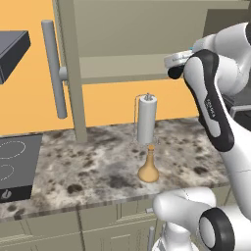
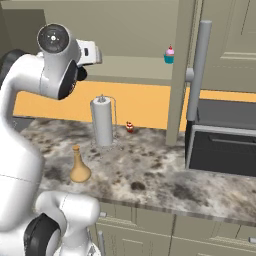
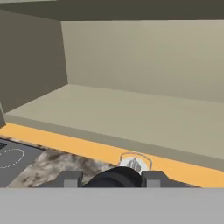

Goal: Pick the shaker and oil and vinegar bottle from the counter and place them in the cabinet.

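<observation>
Evidently the jaws pinch the black shaker (image 3: pixel 114 177) between both fingertips, held level before the open cabinet's bare shelf (image 3: pixel 131 118) to clear its lip, while the oil and vinegar bottle (image 1: pixel 148 167) waits upright on the bench (image 1: pixel 98 166).

One bottle (image 1: pixel 148 169) is standing on the one counter (image 1: pixel 98 171). One paper-towel roll (image 1: pixel 146 119) is standing just behind it, toward the wall. Two cupcakes are showing: one (image 2: pixel 169 54) is sitting on the cabinet (image 2: pixel 150 67) shelf, and one (image 2: pixel 130 127) is sitting far back on the counter, right of the roll. One cabinet is standing open, with one shelf and two doors each carrying one bar handle (image 1: pixel 54 68). One stovetop (image 1: pixel 14 166) is lying at the left, showing two ring marks. One dark shaker (image 3: pixel 116 178) is showing between the two finger tips (image 3: pixel 70 178).
</observation>
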Available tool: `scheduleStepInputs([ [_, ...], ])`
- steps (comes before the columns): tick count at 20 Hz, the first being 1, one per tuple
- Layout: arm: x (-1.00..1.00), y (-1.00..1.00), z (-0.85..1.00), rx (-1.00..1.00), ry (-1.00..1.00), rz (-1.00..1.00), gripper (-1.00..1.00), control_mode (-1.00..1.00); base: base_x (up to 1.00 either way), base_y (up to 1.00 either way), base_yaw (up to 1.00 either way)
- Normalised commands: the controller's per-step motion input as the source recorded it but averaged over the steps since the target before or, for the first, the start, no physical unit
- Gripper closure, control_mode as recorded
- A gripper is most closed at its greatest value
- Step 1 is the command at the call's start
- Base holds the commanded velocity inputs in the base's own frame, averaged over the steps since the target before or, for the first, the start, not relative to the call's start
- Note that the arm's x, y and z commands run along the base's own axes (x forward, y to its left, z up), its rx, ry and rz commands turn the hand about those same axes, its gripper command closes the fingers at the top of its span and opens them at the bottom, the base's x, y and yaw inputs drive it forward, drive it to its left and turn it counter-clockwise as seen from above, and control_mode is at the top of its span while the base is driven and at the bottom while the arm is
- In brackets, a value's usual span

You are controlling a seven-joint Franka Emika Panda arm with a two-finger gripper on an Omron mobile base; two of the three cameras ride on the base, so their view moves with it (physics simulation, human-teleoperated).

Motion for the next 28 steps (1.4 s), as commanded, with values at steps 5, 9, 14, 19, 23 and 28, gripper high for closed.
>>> scheduleStepInputs([
  [5,0.25,0.01,0.15,0.0,0.15,0.0,1.0,-1.0,0.0,0.0,0.0],
  [9,0.11,0.0,0.01,0.0,0.06,0.0,1.0,-1.0,0.0,0.0,0.0],
  [14,0.08,0.0,0.0,0.0,0.0,0.0,1.0,-1.0,0.0,0.0,0.0],
  [19,0.45,0.0,0.0,0.0,0.0,-0.02,1.0,-1.0,0.0,0.0,0.0],
  [23,0.63,0.01,0.0,0.0,0.07,-0.02,1.0,-1.0,0.0,0.0,0.0],
  [28,0.32,0.01,0.0,0.0,0.18,0.0,1.0,-1.0,0.0,0.0,0.0],
])
